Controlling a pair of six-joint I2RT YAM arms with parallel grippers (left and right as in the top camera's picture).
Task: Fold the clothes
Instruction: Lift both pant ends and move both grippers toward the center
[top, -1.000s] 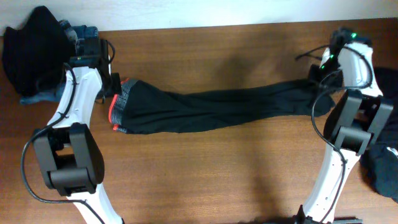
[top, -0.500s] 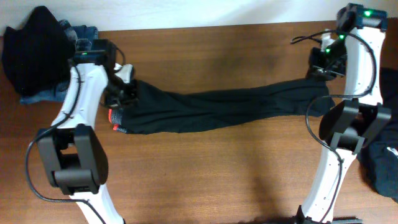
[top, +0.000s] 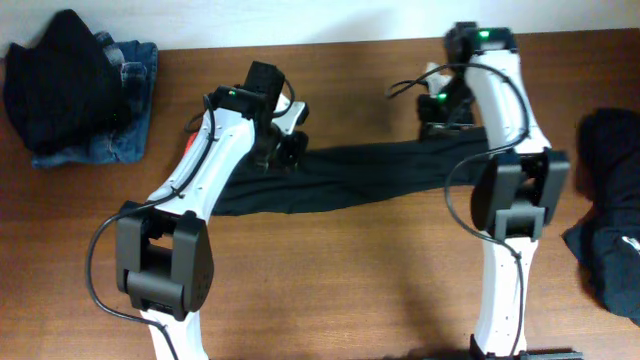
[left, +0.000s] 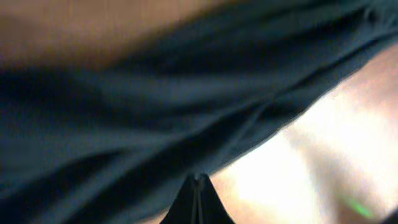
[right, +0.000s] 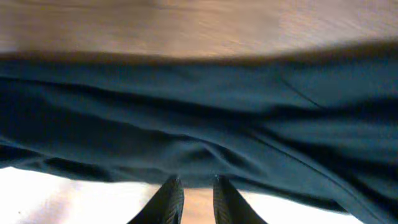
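Note:
A long black garment (top: 370, 178) lies stretched across the middle of the wooden table, with a sliver of red trim (top: 189, 148) at its left end. My left gripper (top: 285, 150) is over the left part, its jaws (left: 198, 180) shut above the black fabric (left: 155, 106). My right gripper (top: 440, 110) is at the right part. Its fingers (right: 194, 185) stand narrowly apart, tips above the black fabric (right: 199, 118). Both ends lie on the table.
A heap of black cloth (top: 55, 80) lies on blue denim jeans (top: 130, 100) at the back left corner. Another dark garment (top: 610, 200) lies at the right edge. The table's back edge (top: 330, 42) meets a white wall.
Both arms have swung inward towards the table's middle. The left gripper moved rightward and the right gripper moved leftward, and the garment is as long as before.

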